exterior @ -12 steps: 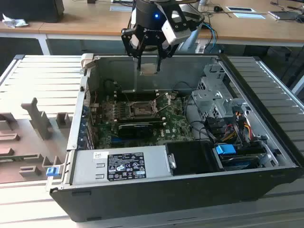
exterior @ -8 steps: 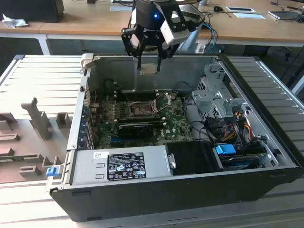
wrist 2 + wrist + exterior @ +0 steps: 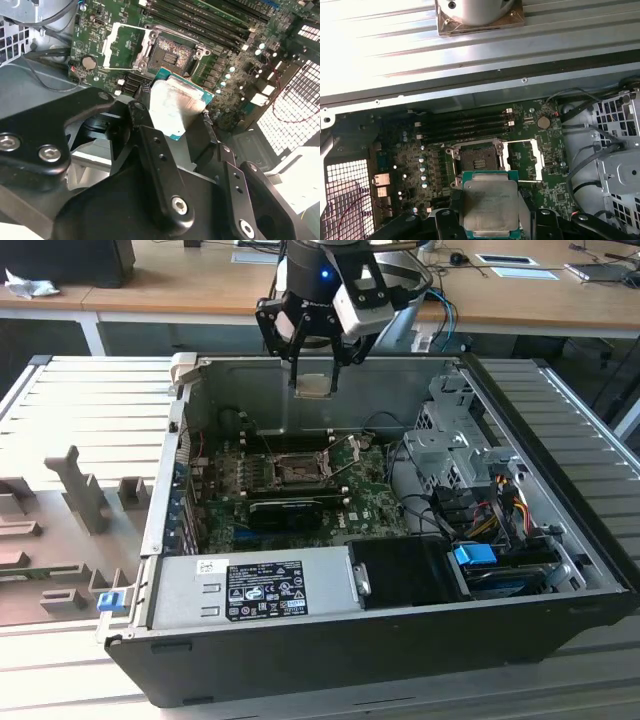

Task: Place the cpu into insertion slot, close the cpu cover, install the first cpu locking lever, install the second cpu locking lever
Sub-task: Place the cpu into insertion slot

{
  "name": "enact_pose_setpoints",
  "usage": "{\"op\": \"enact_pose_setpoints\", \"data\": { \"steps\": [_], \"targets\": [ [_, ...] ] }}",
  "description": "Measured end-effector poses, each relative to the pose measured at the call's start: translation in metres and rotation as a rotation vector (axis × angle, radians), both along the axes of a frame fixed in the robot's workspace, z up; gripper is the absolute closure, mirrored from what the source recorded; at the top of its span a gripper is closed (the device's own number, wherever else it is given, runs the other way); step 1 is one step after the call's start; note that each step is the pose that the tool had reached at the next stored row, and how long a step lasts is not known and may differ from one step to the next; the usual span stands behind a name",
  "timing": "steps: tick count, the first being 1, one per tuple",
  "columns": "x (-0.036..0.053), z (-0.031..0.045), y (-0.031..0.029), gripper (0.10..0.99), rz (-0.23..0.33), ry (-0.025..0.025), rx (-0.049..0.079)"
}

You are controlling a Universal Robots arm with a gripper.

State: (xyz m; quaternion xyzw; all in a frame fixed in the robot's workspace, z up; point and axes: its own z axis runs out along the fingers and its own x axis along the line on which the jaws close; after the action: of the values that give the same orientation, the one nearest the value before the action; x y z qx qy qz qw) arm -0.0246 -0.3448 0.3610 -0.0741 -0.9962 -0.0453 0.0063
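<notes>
Background: pale wooden desks (image 3: 170,280) run behind a grey ribbed metal table (image 3: 90,390).
Table: grey block-shaped fixtures (image 3: 85,495) stand at the exterior view's left, and a black open computer case (image 3: 380,650) lies on its side beside them.
Case contents: a green motherboard (image 3: 375,505) covers the floor. A silver labelled power supply box (image 3: 250,585) sits along the near edge. A grey perforated drive cage (image 3: 455,435) with coloured cable bundles (image 3: 490,505) is at the exterior view's right.
Around the socket: a long black card (image 3: 290,510) lies just beside it on the near side. Dark memory sticks (image 3: 465,127) lie on its far side, and a round silver coin battery (image 3: 543,121) is near the cover.
My pincer: my black 2-finger gripper (image 3: 314,375) hangs over the far wall of the case, clamped on the chip's 2 opposite edges.
Cpu: the flat square cpu with a dull silver-grey top and green rim (image 3: 490,205) sits level between my fingers (image 3: 150,145), in the air above the board and apart from the socket.
Insertion slot: the small square dark insertion slot with a silvery rim (image 3: 479,160) is bare.
Cpu cover: the thin silvery windowed cpu cover (image 3: 522,157) is swung open, lying beside the slot toward the drive cage.
</notes>
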Motion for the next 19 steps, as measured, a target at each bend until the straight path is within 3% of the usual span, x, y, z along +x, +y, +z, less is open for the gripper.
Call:
{"op": "enact_pose_setpoints", "data": {
  "steps": [19],
  "targets": [
    [0.0,-0.0004,0.0,0.561,-0.075,0.0001,0.0]
  ]
}}
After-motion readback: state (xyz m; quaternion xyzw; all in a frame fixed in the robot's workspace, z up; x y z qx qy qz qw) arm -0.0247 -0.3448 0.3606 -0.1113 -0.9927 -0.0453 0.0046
